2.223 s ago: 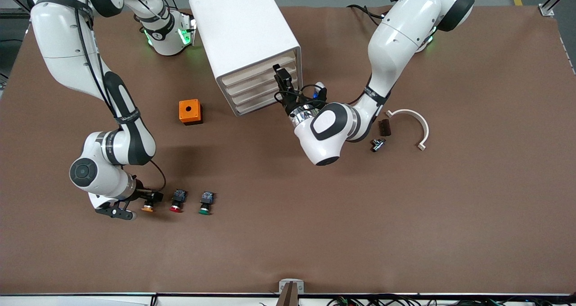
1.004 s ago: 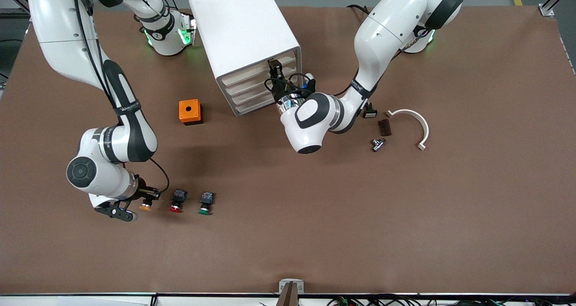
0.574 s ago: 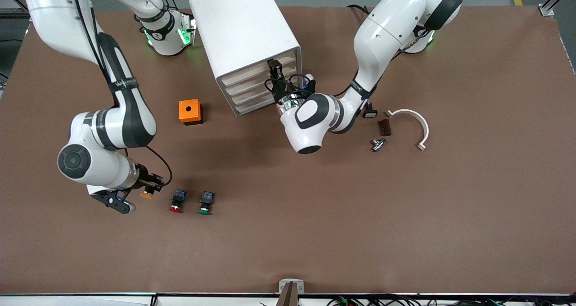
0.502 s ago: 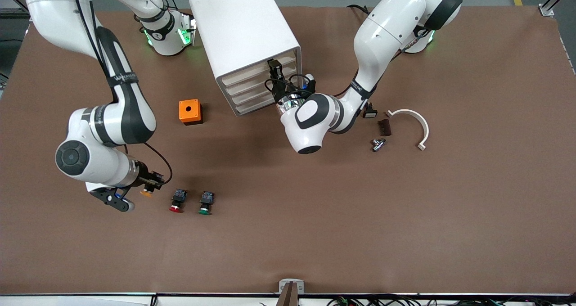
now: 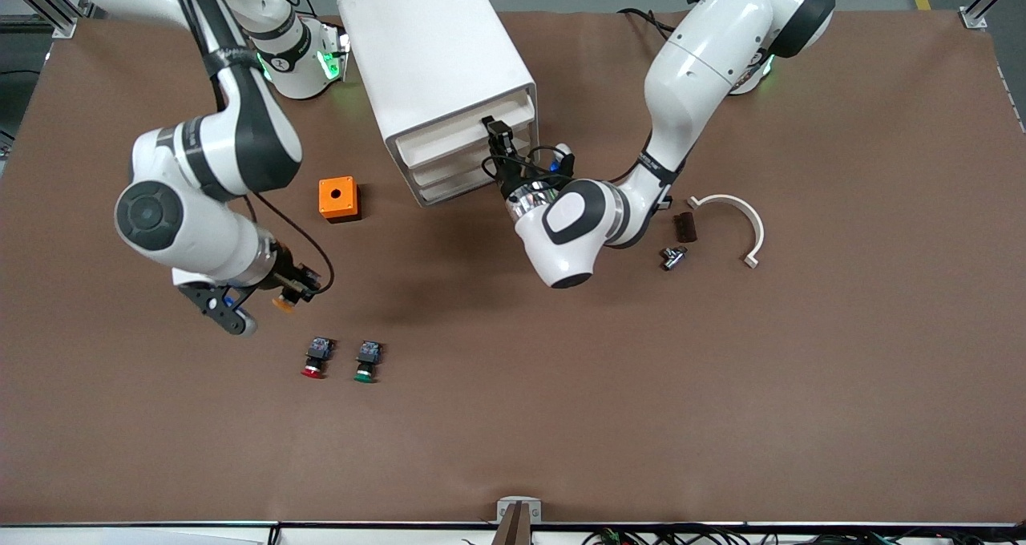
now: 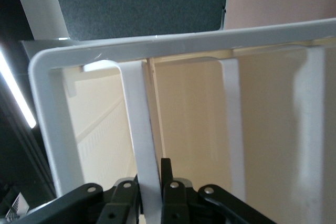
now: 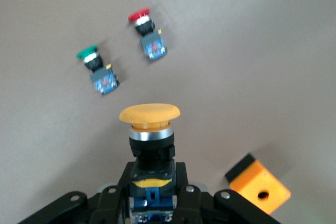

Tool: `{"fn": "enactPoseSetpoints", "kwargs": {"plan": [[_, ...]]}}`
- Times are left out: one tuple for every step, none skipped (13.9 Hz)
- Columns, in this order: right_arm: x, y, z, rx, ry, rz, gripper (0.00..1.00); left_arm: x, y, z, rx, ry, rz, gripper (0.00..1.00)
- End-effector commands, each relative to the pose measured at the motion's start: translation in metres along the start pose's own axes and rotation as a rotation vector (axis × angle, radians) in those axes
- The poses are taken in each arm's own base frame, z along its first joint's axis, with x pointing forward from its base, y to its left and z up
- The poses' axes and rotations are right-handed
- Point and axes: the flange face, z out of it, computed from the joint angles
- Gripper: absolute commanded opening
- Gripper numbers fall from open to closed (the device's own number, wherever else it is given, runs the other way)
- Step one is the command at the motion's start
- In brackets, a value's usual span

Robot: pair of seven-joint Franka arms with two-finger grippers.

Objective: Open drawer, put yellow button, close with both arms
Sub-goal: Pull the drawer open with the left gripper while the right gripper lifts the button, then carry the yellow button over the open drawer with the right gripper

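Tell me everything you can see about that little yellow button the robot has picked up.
The yellow button is a small push-button with a round, domed yellow-orange cap, a silvery ring under it, a black body and a blue-grey back end. It looks like plastic. The right hand is shut on its body, holding it off the table, cap pointing away from the hand. It hangs over bare brown tabletop, with the red and green buttons lying on the table below. Only the hand's fingers touch it.

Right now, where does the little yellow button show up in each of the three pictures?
Front view: yellow button in the right hand, above the table.
Right wrist view: yellow button, centre, clamped.
Left wrist view: not in it.
Shared landmark: red button.
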Motion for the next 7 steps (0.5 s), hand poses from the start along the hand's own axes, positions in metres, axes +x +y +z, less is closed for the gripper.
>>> {"fn": "enactPoseSetpoints", "kwargs": {"plan": [[-0.055,-0.008,-0.014,-0.003,-0.002,0.084,0.0,0.012,0.006,-0.039,0.01,-0.078,0.007,0.12],[-0.072,-0.015,-0.018,0.005,-0.01,0.111,0.0,0.016,0.008,-0.049,0.01,-0.094,0.006,0.12],[-0.094,-0.026,-0.02,0.012,-0.019,0.14,0.0,0.02,0.008,-0.059,0.007,-0.111,0.015,0.13],[-0.115,-0.035,-0.022,0.015,-0.019,0.167,0.0,0.024,0.007,-0.069,0.003,-0.124,0.021,0.13],[-0.141,-0.045,-0.022,0.016,-0.015,0.19,0.0,0.028,0.009,-0.077,0.002,-0.136,0.02,0.13],[-0.17,-0.056,-0.019,0.019,-0.01,0.212,0.0,0.031,0.009,-0.085,-0.001,-0.147,0.019,0.13],[-0.187,-0.062,-0.017,0.027,-0.007,0.238,0.0,0.036,0.009,-0.094,-0.002,-0.164,0.018,0.14]]}}
